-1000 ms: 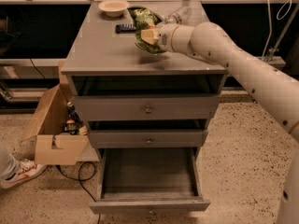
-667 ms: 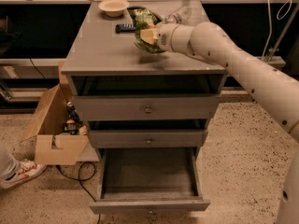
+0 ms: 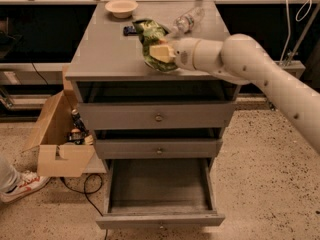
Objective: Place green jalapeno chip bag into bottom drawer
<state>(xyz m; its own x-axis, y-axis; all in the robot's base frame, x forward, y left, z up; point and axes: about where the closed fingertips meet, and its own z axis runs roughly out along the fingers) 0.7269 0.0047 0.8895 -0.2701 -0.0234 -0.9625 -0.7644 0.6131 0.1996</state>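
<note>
Camera view: gripper above front right of cabinet top, fingers clamped on green jalapeno chip bag, bag tilted, lower edge near top's front rim. Bottom drawer pulled out, floor bare. Bowl, bottle, dark snack bar behind bag.
</note>
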